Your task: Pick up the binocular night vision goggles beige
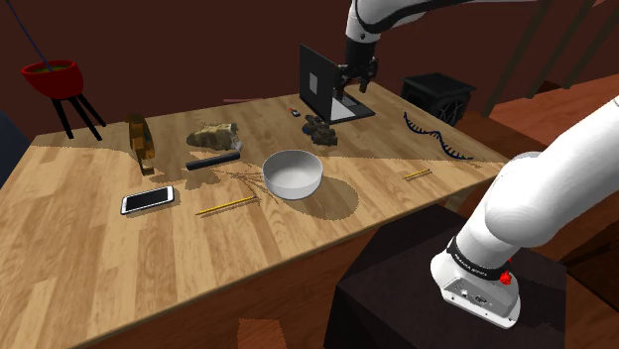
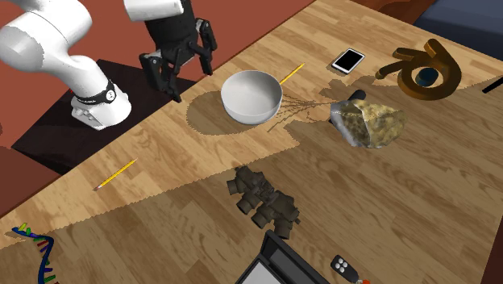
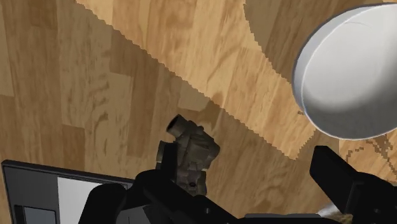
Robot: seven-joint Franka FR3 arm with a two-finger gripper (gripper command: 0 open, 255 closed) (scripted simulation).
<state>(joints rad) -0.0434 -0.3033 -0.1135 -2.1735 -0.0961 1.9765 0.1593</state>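
**A:** The fingers [image 3: 347,184] were spread apart, weren't they, with nothing between them?

**B:** Yes, apart and empty. In the shoulder view they hung above the tabletop [image 2: 419,202], clear of everything on it.

**A:** And the goggles?

**B:** The goggles [image 2: 262,198], a drab brown, lay on the tabletop with nothing touching them. They were just beside the foot of the black panel [image 1: 322,84], with a small key fob [image 2: 348,266] near. In the wrist view they lay below the hand, closer to one finger than to the middle of the gap.

**A:** So how far along was the job?

**B:** Barely begun, by my reckoning. The hand was roughly over the goggles, and that was all that could be counted as done. Centring the gap on them, going down, closing and lifting were all left to do.

**A:** Anything that holds things?

**B:** The white bowl [image 2: 251,95] stood upright a little way from the goggles. As far as its inside showed, there was nothing in it. Some thin dry stalks [image 2: 302,106] lay on the wood beside it, not inside.

**A:** Anything else?

**B:** A black crate [image 1: 438,96] sat beyond the far edge of the tabletop. I couldn't tell what it held, if anything.
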